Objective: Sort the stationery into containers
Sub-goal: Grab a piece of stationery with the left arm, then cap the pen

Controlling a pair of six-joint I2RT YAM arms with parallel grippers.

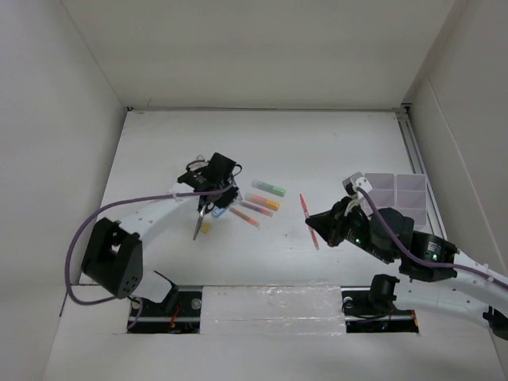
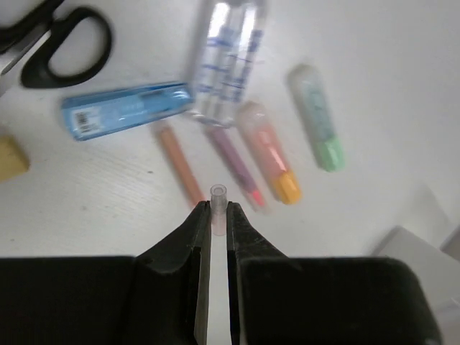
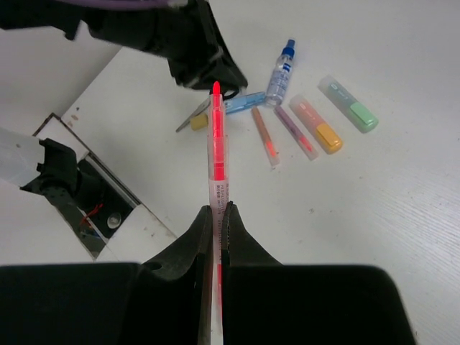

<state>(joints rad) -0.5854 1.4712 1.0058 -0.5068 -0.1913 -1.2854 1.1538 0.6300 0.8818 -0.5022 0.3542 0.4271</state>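
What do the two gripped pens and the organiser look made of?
Red pen in the right gripper: clear glossy plastic barrel, red core showing through.
Thin pen in the left gripper: probably clear plastic too; only its pinkish tube end shows.
Organiser: translucent white plastic, apparently; milky thin walls.

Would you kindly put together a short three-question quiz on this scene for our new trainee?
1. What do the right fingers hold? A) eraser B) red pen C) scissors
2. True or false: the left fingers stand wide open.
3. Fill in: the marker lying between the green marker and the loose thin pens is ____.
Key: 1 B, the red pen. 2 False: they are shut on a thin pale pen. 3 Orange: the orange marker.
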